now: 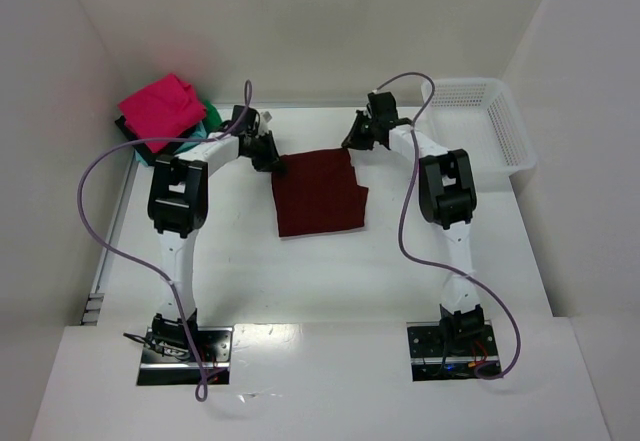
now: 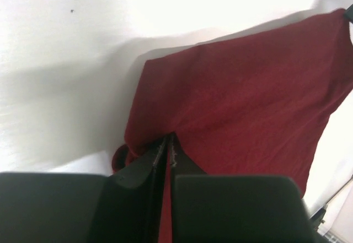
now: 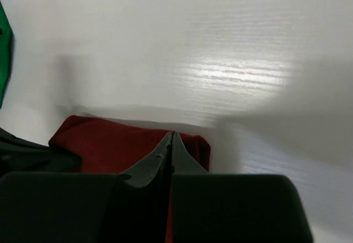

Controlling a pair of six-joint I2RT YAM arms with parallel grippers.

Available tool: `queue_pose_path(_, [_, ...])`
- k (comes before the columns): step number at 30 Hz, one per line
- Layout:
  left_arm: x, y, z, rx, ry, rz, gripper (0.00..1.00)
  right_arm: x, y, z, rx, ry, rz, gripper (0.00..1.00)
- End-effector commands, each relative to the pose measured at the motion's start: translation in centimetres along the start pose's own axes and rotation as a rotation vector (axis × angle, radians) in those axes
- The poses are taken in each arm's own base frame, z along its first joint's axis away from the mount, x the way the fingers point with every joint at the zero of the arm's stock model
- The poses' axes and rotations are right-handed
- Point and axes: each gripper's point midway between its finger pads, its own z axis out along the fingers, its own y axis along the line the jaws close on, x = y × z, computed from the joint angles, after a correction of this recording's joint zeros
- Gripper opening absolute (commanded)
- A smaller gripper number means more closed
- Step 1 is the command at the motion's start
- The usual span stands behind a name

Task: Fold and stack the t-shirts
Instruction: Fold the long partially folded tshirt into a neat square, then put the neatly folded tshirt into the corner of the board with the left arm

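- Left gripper (image 1: 270, 158): you have it at the far-left corner of the maroon shirt (image 1: 320, 196). In the left wrist view its fingers are pressed together with a fold of maroon cloth pinched between them.
- Right gripper (image 1: 352, 141): it sits at the far-right corner of the same shirt. In the right wrist view the fingers meet in a closed line, with a bunched lip of maroon cloth caught at the tips.
- Maroon shirt: it lies near the middle of the table (image 1: 330, 281), between the two arms. It forms a compact, nearly square panel, so it looks partly folded. Apart from the two pinched corners, the cloth rests flat.
- Governing relation: the far edge runs left to right from one gripper to the other. The whole body of the shirt lies on the near side of both grippers. In my judgement, any fold from this grip carries the far edge toward the near edge. Keep both corners level so the edge stays straight.
- Stack: the folded shirts sit at the far-left corner of the table, with the pink shirt (image 1: 160, 106) on top and the green shirt (image 1: 212, 116) showing beneath. The stack lies left of the maroon shirt and apart from it. Your left arm is clearly the nearer one for a later transfer.
- Basket (image 1: 480, 126): it stands at the far right, well apart from the shirt and outside the likely path.
- Risk, as a judgement: both pinches look shallow at the corners, so uneven pull could slip one free.
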Motion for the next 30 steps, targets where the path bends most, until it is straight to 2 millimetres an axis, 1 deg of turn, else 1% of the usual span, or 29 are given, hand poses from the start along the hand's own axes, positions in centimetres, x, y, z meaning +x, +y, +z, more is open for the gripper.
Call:
queue_pose_path(1, [-1.9,-0.8,-0.9,0.0,-0.054,0.037,0.13,-2.5,1.4,-0.6,-0.011,-0.042,-0.045,0.02])
queue_pose_path(2, [-2.6,-0.9,-2.0,-0.01,-0.077,0.045,0.17,-3.5,2.4,-1.6,-0.024,-0.063,-0.066,0.04])
queue_pose_path(3, [-3.1,-1.1,-2.6,-0.016,-0.097,0.051,0.22,-4.8,3.3,-2.5,-0.032,-0.093,-0.087,0.13])
queue_pose_path(4, [-3.3,-1.5,-3.4,-0.022,-0.107,0.066,0.26,-5.3,4.0,-3.3,-0.038,-0.103,-0.09,0.16])
queue_pose_path(5, [-4.1,-2.5,-5.1,-0.018,-0.139,0.088,0.39,-5.9,4.7,-4.1,-0.048,-0.121,-0.108,0.19])
queue_pose_path(6, [-4.4,-2.9,-6.0,-0.019,-0.159,0.095,0.48,-7.5,6.1,-6.1,-0.059,-0.17,-0.13,0.3])
queue_pose_path(7, [-4.6,-3.3,-6.9,-0.025,-0.179,0.101,0.58,-8.3,6.5,-7.3,-0.044,-0.199,-0.132,0.37])
queue_pose_path(8, [-5.1,-4.5,-9.1,-0.016,-0.22,0.117,0.75,-8.8,6.9,-8.3,-0.043,-0.218,-0.151,0.46])
queue_pose_path(9, [-4.2,-4.2,-9.5,-0.021,-0.209,0.112,0.82,-9.2,7.7,-10.2,-0.047,-0.244,-0.165,0.52])
queue_pose_path(10, [-4.3,-3.7,-10.4,-0.044,-0.229,0.105,0.88,-9.4,7.7,-11.1,-0.034,-0.261,-0.165,0.6])
queue_pose_path(11, [-4.4,-4.8,-12.3,-0.029,-0.261,0.119,0.93,-9.3,7.9,-11.9,-0.035,-0.265,-0.175,0.63])
queue_pose_path(12, [-4.2,-4.8,-12.9,-0.034,-0.275,0.122,0.95,-7.9,6.8,-11.9,-0.009,-0.238,-0.165,0.65])
queue_pose_path(13, [-2.8,-4.2,-12.8,-0.044,-0.251,0.097,0.97,-8.3,7.8,-13.8,-0.028,-0.271,-0.174,0.67])
queue_pose_path(14, [-2.5,-4.7,-14.0,-0.036,-0.268,0.104,0.99,-7.9,7.6,-14.2,-0.028,-0.27,-0.174,0.65])
queue_pose_path(15, [-1.9,-4.6,-14.3,-0.036,-0.264,0.091,0.99,-6.2,6.6,-13.8,-0.02,-0.237,-0.156,0.63])
queue_pose_path(16, [-1.3,-4.2,-14.5,-0.048,-0.261,0.087,0.99,-6.0,6.9,-14.9,-0.028,-0.251,-0.16,0.59])
queue_pose_path(17, [-1.0,-4.4,-15.1,-0.041,-0.273,0.078,0.99,-5.0,6.4,-14.9,-0.025,-0.228,-0.156,0.44])
queue_pose_path(18, [0.7,-3.3,-14.4,-0.059,-0.235,0.062,0.99,-3.2,5.5,-14.2,-0.012,-0.192,-0.143,0.33])
queue_pose_path(19, [1.8,-3.0,-13.8,-0.065,-0.208,0.046,0.99,-2.4,4.9,-13.8,-0.001,-0.174,-0.138,0.2])
queue_pose_path(20, [2.6,-2.7,-13.8,-0.069,-0.197,0.028,0.99,-1.4,4.9,-13.8,0.002,-0.153,-0.14,0.01])
queue_pose_path(21, [3.3,-2.3,-13.7,-0.074,-0.184,0.013,0.99,0.2,4.8,-13.2,0.0,-0.114,-0.142,0.0])
queue_pose_path(22, [5.4,-1.4,-12.6,-0.088,-0.14,-0.019,0.99,1.0,4.8,-13.0,0.001,-0.097,-0.136,0.0])
queue_pose_path(23, [6.0,-1.6,-12.4,-0.08,-0.141,-0.021,0.99,2.3,5.4,-12.6,-0.015,-0.069,-0.146,0.0])
queue_pose_path(24, [6.7,-1.2,-12.1,-0.085,-0.13,-0.039,0.99,3.6,4.9,-11.9,-0.004,-0.037,-0.146,0.0])
queue_pose_path(25, [7.1,-0.9,-12.0,-0.086,-0.128,-0.054,0.99,4.4,5.2,-11.7,-0.006,-0.021,-0.152,0.0])
queue_pose_path(26, [8.3,-0.5,-11.3,-0.088,-0.112,-0.076,0.99,5.1,5.3,-11.2,-0.007,-0.005,-0.157,0.0])
queue_pose_path(27, [8.6,-0.3,-11.1,-0.089,-0.111,-0.076,0.99,6.7,5.2,-10.4,-0.002,0.032,-0.165,0.0])
queue_pose_path(29, [8.6,-0.1,-10.6,-0.087,-0.113,-0.09,0.99,7.8,5.0,-9.6,-0.001,0.062,-0.166,0.0])
queue_pose_path(30, [8.9,0.2,-10.3,-0.094,-0.102,-0.095,0.99,8.9,4.8,-8.7,0.006,0.091,-0.169,0.0])
